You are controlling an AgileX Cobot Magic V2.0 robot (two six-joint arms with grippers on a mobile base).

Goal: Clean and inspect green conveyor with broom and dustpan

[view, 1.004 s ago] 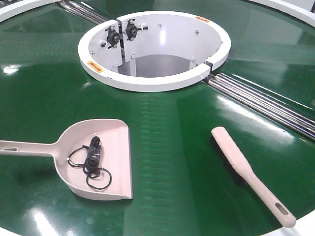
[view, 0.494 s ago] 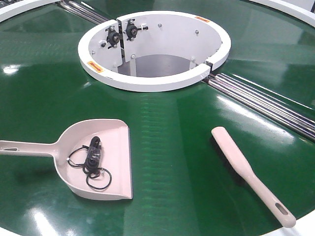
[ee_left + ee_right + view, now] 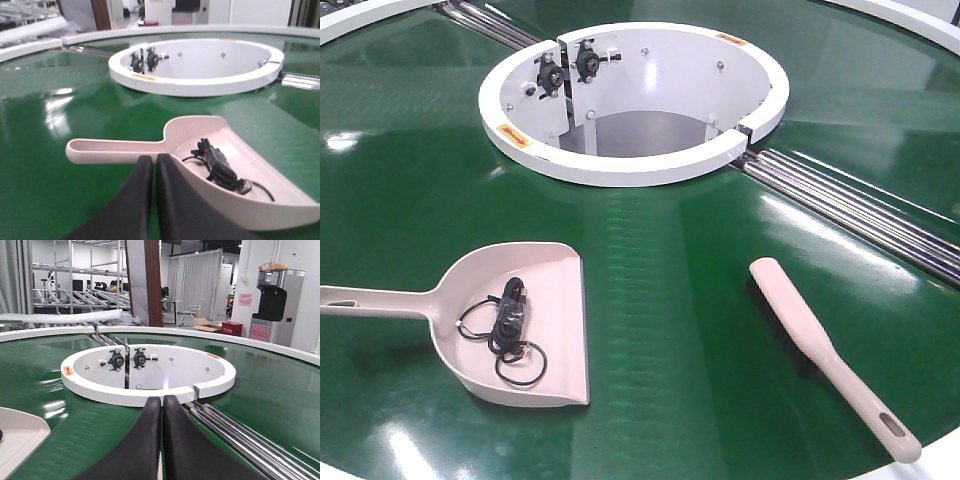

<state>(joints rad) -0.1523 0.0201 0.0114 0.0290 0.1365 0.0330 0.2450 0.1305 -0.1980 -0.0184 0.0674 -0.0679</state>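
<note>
The green conveyor [image 3: 670, 330] carries the pale dustpan [image 3: 555, 285] at the front left, with a tangle of black cable [image 3: 510, 325] lying in it. The broom [image 3: 820, 350] lies flat at the front right, handle toward the near edge. Neither gripper shows in the front view. In the left wrist view my left gripper [image 3: 154, 159] is shut and empty, just short of the dustpan [image 3: 125, 150] handle. My right gripper [image 3: 162, 400] is shut too, above the belt and pointing at the white hub [image 3: 100, 390]. A corner of the dustpan [image 3: 17, 435] shows at the lower left.
The white ring-shaped hub [image 3: 620, 170] rises in the middle of the belt with an open well inside. Silver rails [image 3: 850, 205] run from it toward the right. The belt's white outer rim [image 3: 945, 460] lies just past the broom handle.
</note>
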